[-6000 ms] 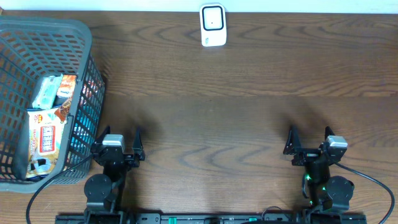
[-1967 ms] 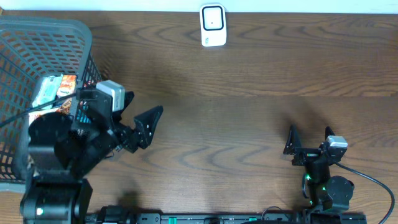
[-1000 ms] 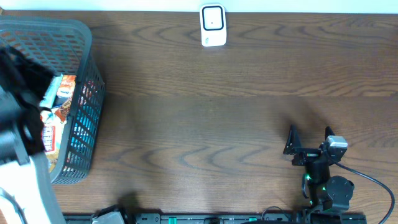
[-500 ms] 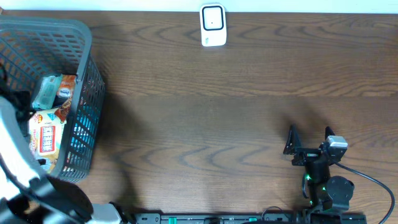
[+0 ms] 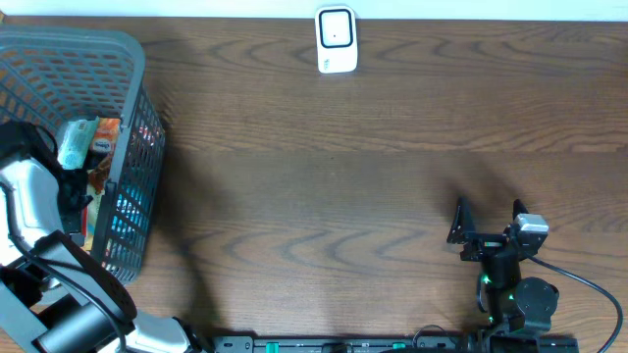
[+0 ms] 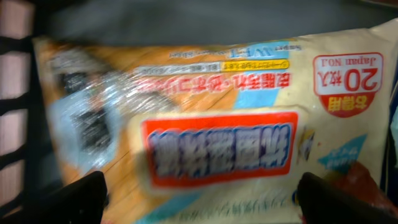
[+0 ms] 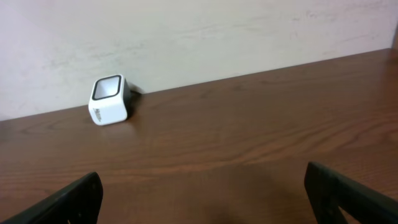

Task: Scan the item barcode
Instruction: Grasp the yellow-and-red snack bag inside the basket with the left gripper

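Where the basket (image 5: pixel 88 41) stands, wrapped packets (image 5: pixel 75 145) lie inside.

The orange and cream packet (image 6: pixel 211 124) lies flat inside the grey basket (image 5: pixel 108 44); the small white scanner (image 5: pixel 336 39) stands upright, well apart.

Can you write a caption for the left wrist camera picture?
Open left gripper hovering over an orange packet inside the basket.

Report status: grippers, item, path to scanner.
Left gripper open over packet in basket, not gripping. Right gripper open, empty. Nothing lies between basket and scanner.
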You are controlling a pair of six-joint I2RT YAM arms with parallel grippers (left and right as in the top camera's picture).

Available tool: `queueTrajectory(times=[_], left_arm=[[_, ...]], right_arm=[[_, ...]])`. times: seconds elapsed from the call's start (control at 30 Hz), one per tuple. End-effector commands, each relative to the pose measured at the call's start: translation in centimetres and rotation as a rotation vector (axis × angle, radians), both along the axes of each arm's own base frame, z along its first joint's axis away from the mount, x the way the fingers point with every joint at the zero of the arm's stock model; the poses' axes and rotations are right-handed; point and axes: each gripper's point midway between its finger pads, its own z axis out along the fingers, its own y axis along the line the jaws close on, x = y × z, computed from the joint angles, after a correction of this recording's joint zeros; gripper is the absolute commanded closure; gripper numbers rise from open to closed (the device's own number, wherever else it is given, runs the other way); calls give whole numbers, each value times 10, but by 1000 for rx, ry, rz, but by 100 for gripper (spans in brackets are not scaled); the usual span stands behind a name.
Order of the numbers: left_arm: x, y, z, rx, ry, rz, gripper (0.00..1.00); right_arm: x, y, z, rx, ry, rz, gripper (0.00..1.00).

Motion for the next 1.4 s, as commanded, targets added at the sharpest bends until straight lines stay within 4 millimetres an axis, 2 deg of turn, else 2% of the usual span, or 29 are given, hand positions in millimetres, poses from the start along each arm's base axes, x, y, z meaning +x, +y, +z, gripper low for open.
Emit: queueTrajectory(times=[0.0, 0.33, 0.47, 0.5, 0.53, 0.57, 0.63, 0.7, 0.83, 0.9, 1.0, 1.1, 1.2, 1.37], left_arm=[[-4, -1, -11, 1, 24, -68, 0], [-8, -9, -41, -11, 1, -72, 2], [-20, -17, -64, -45, 43, -71, 1], [-24, -20, -71, -57, 58, -71, 5], [-27, -23, -77, -69, 73, -71, 15], [-31, -26, -84, -84, 93, -71, 30], [-39, -32, -97, -116, 134, -71, 67], [-45, -36, -108, -142, 168, -72, 92], [-48, -38, -112, -156, 187, -93, 93], [-42, -34, -104, -140, 167, -112, 93], [-30, -25, -80, -100, 121, -119, 93], [-16, -16, -43, -35, 44, -135, 93], [-4, -8, 3, 51, -65, -139, 93], [7, -9, 72, 167, -271, -153, 93]], right_arm=[[0, 1, 0, -7, 0, 2, 1], [0, 1, 0, -7, -1, 2, 1], [0, 1, 0, -7, 0, 2, 1], [0, 1, 0, -7, -1, 2, 1], [0, 1, 0, -7, -1, 2, 1], [0, 1, 0, -7, 0, 2, 1], [0, 1, 0, -7, -1, 2, 1], [0, 1, 0, -7, 0, 2, 1], [0, 1, 0, -7, -1, 2, 1], [0, 1, 0, -7, -1, 2, 1], [0, 1, 0, -7, -1, 2, 1], [0, 1, 0, -7, -1, 2, 1], [0, 1, 0, -7, -1, 2, 1], [0, 1, 0, -7, -1, 2, 1]])
